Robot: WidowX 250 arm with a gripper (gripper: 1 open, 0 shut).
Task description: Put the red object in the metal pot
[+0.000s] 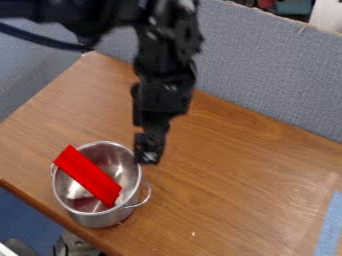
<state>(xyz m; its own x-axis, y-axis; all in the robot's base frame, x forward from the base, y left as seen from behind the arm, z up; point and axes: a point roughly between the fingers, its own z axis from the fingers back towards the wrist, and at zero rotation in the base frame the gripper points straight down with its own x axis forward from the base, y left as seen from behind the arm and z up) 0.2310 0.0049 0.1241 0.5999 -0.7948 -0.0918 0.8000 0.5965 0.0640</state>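
Note:
The red object [87,172], a flat bright red block, lies slanted across the metal pot [123,205], its upper end propped on the pot's left rim and the rest inside. The shiny pot stands near the table's front left corner. My gripper [148,142] hangs just above and behind the pot's right rim, apart from the block. Nothing is in the gripper; its fingers point down, and from this angle only one dark finger [150,150] shows plainly.
The wooden table [254,190] stretches to the right and back. A blue fabric partition [267,70] runs behind it. The table's front edge falls away close to the pot on the left.

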